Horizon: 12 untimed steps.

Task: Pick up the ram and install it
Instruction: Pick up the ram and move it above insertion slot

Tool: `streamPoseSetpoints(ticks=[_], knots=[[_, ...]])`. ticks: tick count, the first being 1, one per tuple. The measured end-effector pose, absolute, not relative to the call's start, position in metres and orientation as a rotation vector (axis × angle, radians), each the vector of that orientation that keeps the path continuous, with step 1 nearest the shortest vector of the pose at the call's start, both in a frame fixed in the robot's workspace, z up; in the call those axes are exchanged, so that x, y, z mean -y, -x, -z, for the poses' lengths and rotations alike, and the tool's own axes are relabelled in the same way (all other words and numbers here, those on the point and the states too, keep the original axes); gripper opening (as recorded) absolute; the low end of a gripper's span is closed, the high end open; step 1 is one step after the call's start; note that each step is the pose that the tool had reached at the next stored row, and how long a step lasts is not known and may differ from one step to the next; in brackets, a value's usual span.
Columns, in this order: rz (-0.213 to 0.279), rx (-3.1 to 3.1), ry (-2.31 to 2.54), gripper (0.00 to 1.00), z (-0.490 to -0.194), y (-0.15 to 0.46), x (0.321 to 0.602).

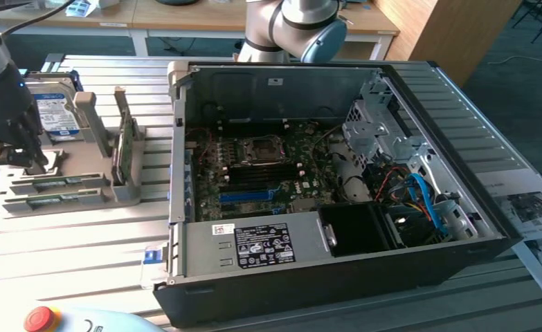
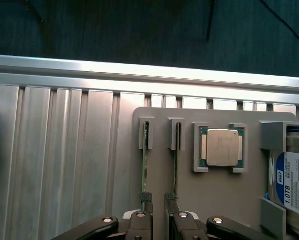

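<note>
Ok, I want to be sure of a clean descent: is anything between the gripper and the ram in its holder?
Nothing visible. The open gripper hangs over the grey holder, where two ram sticks stand on edge in neighbouring slots. Its gap sits between them, so which stick it aims at I cannot tell.

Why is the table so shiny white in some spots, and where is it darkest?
Exterior view: light glares off the table at that view's left, washing its slats white; the case is dim inside. Wrist view: the rail gleams; the floor beyond is dark.
</note>
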<state>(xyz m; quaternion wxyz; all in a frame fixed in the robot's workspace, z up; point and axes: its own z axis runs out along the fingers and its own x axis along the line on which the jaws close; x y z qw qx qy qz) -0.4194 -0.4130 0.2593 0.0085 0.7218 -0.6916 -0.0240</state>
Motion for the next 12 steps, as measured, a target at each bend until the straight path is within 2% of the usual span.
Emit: streamPoseSetpoints(ticks=[12], knots=[[0.075,2.161,-2.256,0.24,-0.248,0.419,0.413]])
